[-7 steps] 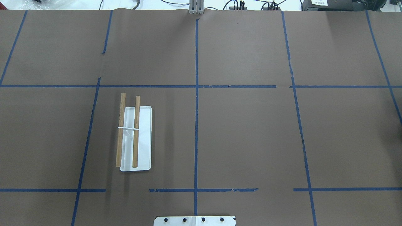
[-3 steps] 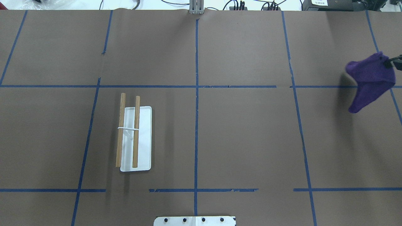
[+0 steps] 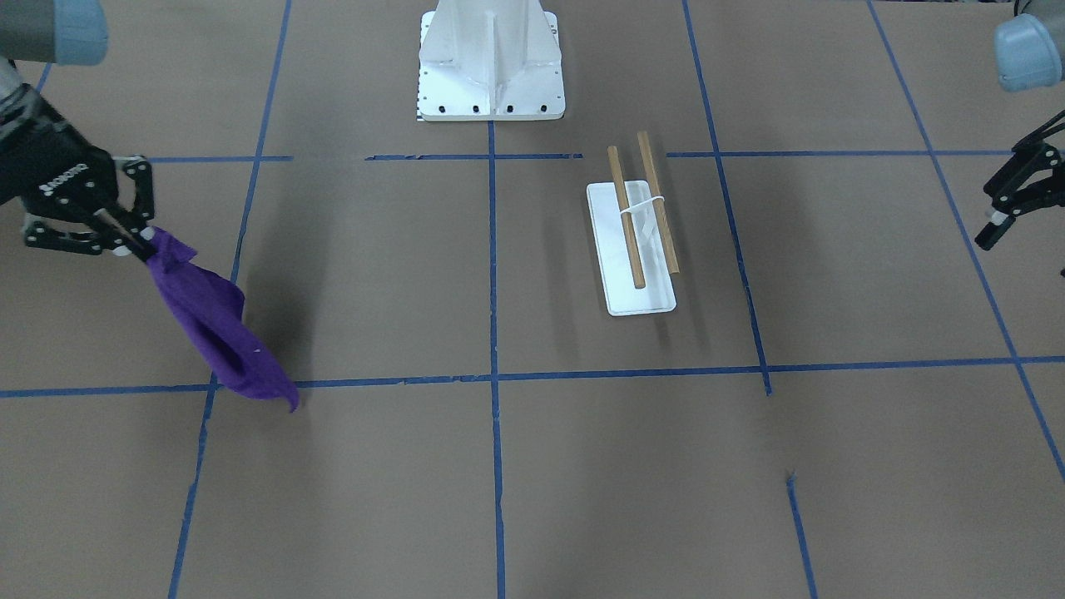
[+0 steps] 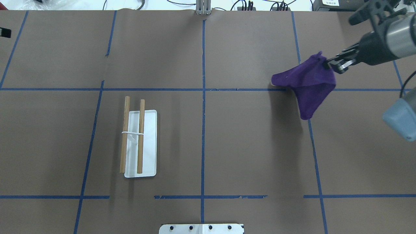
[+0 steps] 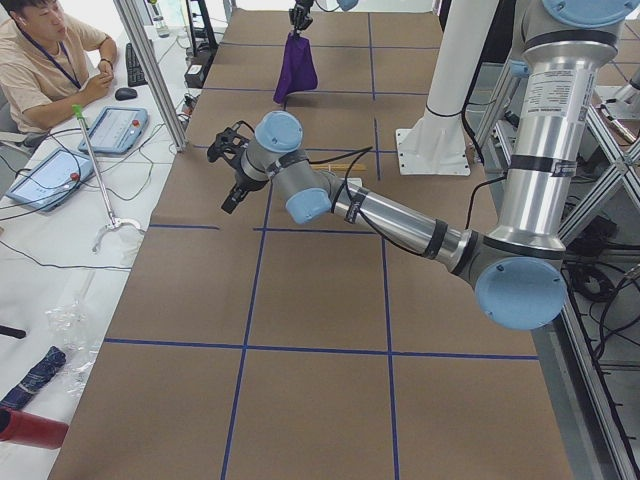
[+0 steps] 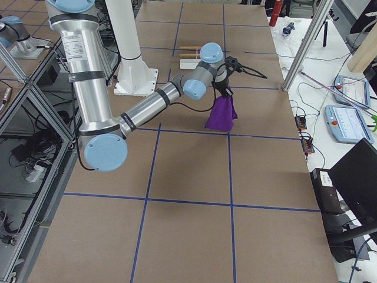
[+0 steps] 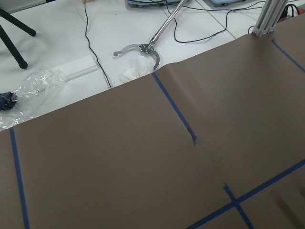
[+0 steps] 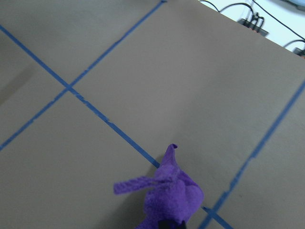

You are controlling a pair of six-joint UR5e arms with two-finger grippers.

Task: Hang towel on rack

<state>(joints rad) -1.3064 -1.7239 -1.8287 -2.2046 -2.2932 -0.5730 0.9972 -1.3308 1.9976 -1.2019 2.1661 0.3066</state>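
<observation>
The towel (image 4: 308, 86), a deep purple cloth, hangs bunched from my right gripper (image 4: 327, 63), which is shut on its top corner above the right half of the table. It also shows in the front-facing view (image 3: 218, 329) under that gripper (image 3: 137, 240), and in the right wrist view (image 8: 167, 196). The rack (image 4: 148, 146) is a white base with two wooden rods (image 4: 140, 136) lying across it, left of centre, far from the towel. My left gripper (image 3: 990, 220) is open and empty, beyond the rack at the table's left end.
The robot's white base plate (image 4: 201, 228) sits at the near middle edge. Blue tape lines (image 4: 203, 97) grid the brown table cover. An operator (image 5: 40, 60) with tablets sits beyond the far edge. Cables and a grabber tool (image 7: 143, 47) lie off the table.
My right arm has come in from the right edge with the towel and carried it leftward. One second ago neither showed. The rack has not moved.
</observation>
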